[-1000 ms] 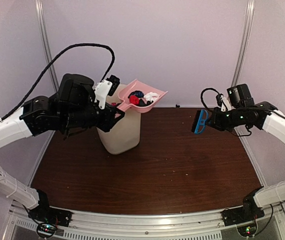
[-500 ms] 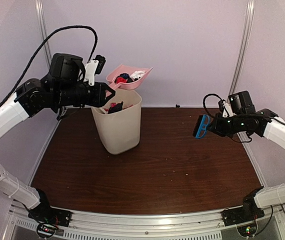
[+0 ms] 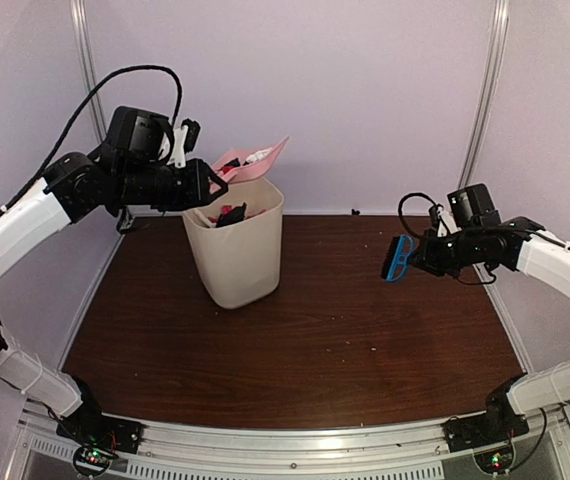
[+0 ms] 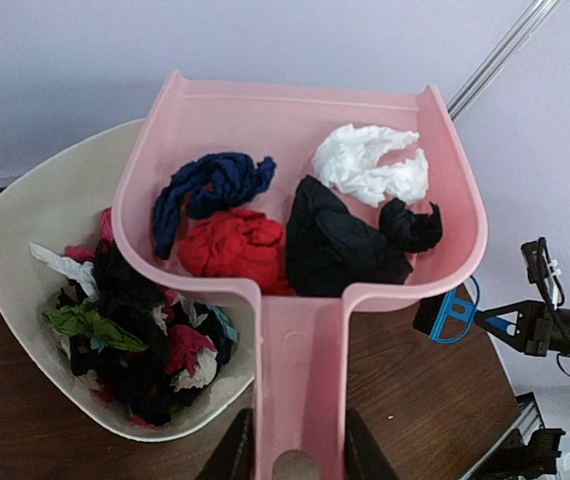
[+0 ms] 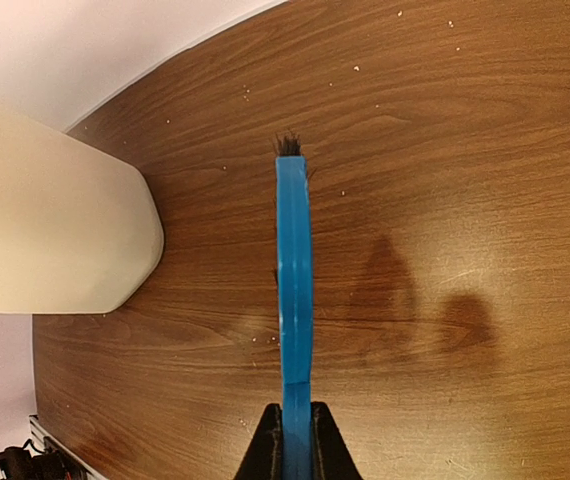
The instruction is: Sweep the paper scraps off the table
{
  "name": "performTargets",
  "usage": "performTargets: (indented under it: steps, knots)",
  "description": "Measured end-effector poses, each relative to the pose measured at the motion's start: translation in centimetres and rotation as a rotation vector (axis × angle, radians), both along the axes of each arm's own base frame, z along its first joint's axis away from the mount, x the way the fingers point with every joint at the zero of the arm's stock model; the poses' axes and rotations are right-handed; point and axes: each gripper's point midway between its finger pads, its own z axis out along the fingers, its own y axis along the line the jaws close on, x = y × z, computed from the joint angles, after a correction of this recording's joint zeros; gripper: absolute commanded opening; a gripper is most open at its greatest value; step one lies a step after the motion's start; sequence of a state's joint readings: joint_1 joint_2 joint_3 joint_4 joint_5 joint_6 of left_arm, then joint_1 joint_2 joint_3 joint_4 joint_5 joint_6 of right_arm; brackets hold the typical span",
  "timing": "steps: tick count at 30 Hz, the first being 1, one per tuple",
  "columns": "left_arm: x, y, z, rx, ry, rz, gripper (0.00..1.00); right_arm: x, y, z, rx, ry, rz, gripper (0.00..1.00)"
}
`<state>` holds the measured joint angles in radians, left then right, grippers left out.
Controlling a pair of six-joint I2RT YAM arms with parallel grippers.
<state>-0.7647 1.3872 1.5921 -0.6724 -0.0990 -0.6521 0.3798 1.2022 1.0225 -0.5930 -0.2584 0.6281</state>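
The paper scraps (image 4: 305, 225) are off the table (image 3: 345, 330) now. Five wads, one blue, one red, two black and one white, lie in the pink dustpan (image 4: 265, 95). Many more sit in a heap inside the cream bin (image 3: 237, 255). The bin stands near the far left corner of the table.

The left jaws are shut tight on the dustpan's handle, one on each side. A second ago the pan was held flat, just by the bin's right side. Then it went up. Now it hangs right over the bin's open top and has begun to tip. The five wads have not slid out yet. I think the dump is just starting, and the pan needs more tilt before they fall in.

The blue brush (image 5: 293, 280) is up in the air over the right side of the table, close to the right edge. The right jaws are shut on its handle. It has hardly moved in the last second, so that arm seems to be waiting.

On the brown table I can see only tiny pale crumbs, no wads. So the sweeping looks nearly done once this load drops. If the pan tips the wrong way, a wad could miss the bin.
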Motion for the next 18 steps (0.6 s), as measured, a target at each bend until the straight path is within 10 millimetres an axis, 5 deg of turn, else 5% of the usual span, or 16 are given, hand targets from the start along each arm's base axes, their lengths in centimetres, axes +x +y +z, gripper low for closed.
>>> performTargets:
  steps: [12,18]
  knots:
    - [1.7,1.0,-3.5,-0.151,0.307,0.121,0.00,0.3,0.4,-0.5,0.004,0.023,0.005,0.00]
    - [1.9,1.7,-3.2,-0.348,0.480,0.187,0.00,0.0,0.2,-0.3,0.009,0.019,0.002,0.00]
